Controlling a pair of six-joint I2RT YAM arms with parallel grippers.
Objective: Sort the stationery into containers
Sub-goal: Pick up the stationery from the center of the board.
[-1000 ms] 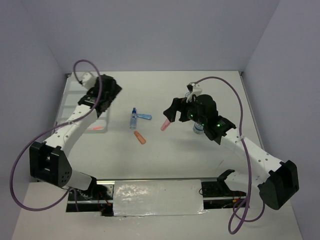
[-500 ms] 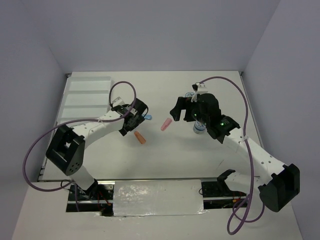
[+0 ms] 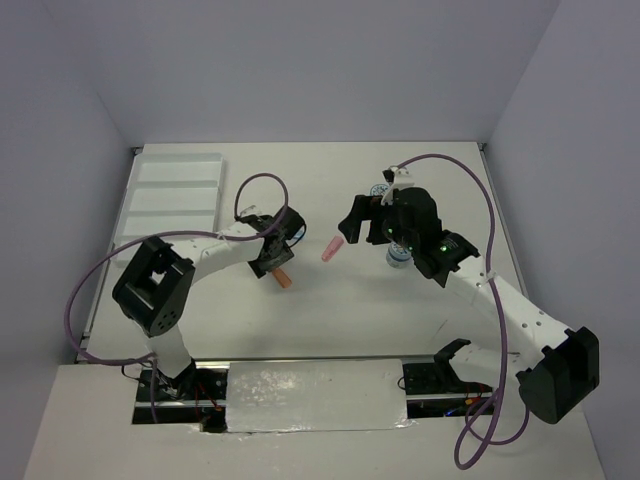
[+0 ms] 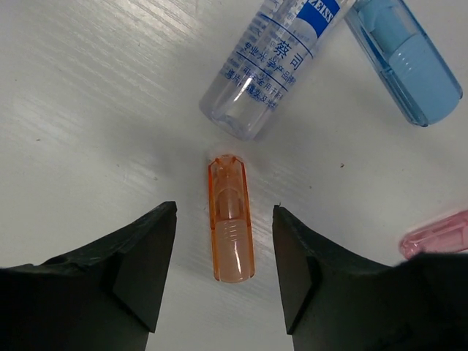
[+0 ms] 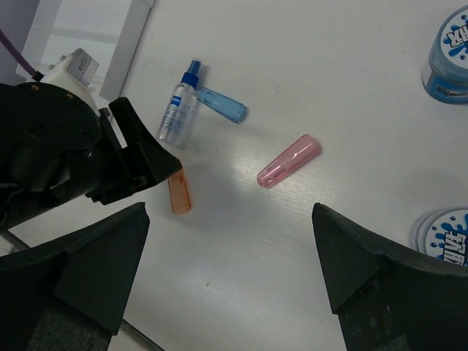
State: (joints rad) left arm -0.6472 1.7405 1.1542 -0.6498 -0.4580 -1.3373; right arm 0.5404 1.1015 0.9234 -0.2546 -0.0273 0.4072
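L gripper (image 4: pixel 224 212) is low over the white table (image 3: pixel 330 320), fingers spread w/ an orange piece (image 4: pixel 230 227) lying flat btw them. There is a gap on each side, so neither finger touches it. The piece lies lengthwise along the gap, one end just past the fingertips.

All else relative to the orange piece:
- Small clear bottle w/ blue cap (image 4: pixel 270 66): lying on its side just beyond the piece's far end, base toward it, small gap, not touching. Blue-and-white label faces up.
- Light blue piece (image 4: pixel 406 58): beyond and to the right, just beside the bottle's cap end. Can't tell if the two touch.
- Pink piece (image 3: pixel 331 250): to the right, apart, lying at an angle on the table, toward the R arm.
- Two blue-and-white round tubs with lids: well to the right, past the pink piece, flat on the table and apart from each other. In the top view the R arm covers part of the nearer one.
- White tray (image 3: pixel 170 185): well to the left and farther back, long compartments side by side. No stationery seen in the visible parts.

R gripper (image 5: pixel 228 219) hangs above the table to the right of the orange piece, near the pink one, fingers spread wide w/ nothing btw them.
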